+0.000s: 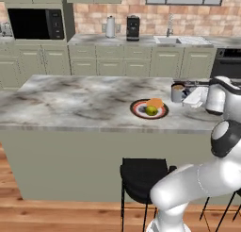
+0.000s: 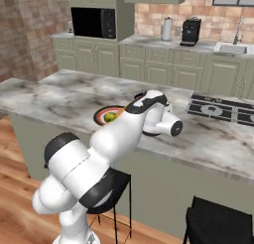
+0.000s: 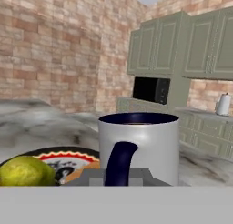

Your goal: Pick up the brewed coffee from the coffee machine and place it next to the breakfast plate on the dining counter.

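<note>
My jaws grip the mug (image 3: pixel 139 148) by its handle, upright, just beside the breakfast plate (image 1: pixel 139 113), above the bench (image 1: pixel 80 103).

Two base cameras behind the arm, one hand camera close on the mug

The left base view looks forward and down across the dining counter (image 1: pixel 70 103) toward the back cabinets; the right base view covers the same counter from the other side (both take in the breakfast plate (image 1: pixel 139 114) and coffee machine (image 2: pixel 190 31)). The hand view sits low and very near the brewed coffee (image 3: pixel 145 145), facing the brick wall.
</note>
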Controlling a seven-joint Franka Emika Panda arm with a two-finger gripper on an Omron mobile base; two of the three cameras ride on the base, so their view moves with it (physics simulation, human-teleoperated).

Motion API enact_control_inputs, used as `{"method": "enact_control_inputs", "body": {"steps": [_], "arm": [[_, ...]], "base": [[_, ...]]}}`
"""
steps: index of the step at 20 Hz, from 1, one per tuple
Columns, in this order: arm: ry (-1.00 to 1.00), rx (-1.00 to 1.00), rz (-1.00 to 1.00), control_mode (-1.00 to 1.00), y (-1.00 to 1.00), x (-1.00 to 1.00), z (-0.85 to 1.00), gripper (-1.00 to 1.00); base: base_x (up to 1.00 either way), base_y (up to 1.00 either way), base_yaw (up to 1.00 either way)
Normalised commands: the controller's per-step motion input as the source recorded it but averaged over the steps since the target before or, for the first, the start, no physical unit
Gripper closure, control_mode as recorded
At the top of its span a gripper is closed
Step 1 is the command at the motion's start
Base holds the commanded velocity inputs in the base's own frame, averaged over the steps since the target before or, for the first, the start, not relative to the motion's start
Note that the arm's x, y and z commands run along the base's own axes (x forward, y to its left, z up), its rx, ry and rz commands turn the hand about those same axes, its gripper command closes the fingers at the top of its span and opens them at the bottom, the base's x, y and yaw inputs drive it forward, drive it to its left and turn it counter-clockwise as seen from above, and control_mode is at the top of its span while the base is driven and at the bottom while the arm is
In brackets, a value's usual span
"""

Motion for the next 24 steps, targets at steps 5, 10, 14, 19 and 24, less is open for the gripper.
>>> {"method": "enact_control_inputs", "body": {"steps": [5, 10, 14, 19, 24], "arm": [[0.02, 0.0, 0.0, -1.0, -0.19, 0.36, -0.43, 1.0], [0.0, 0.0, 0.0, -1.0, -0.25, 0.2, -0.35, 1.0], [0.02, 0.0, 0.0, -1.0, -0.01, 0.19, -0.32, 1.0], [0.02, 0.0, 0.0, -1.0, 0.0, 0.3, -0.33, 1.0], [0.02, 0.0, 0.0, -1.0, 0.0, 0.18, -0.31, -1.0]], "base": [[0.0, 0.0, 0.0], [0.0, 0.0, 0.0], [0.0, 0.0, 0.0], [0.0, 0.0, 0.0], [0.0, 0.0, 0.0]]}}
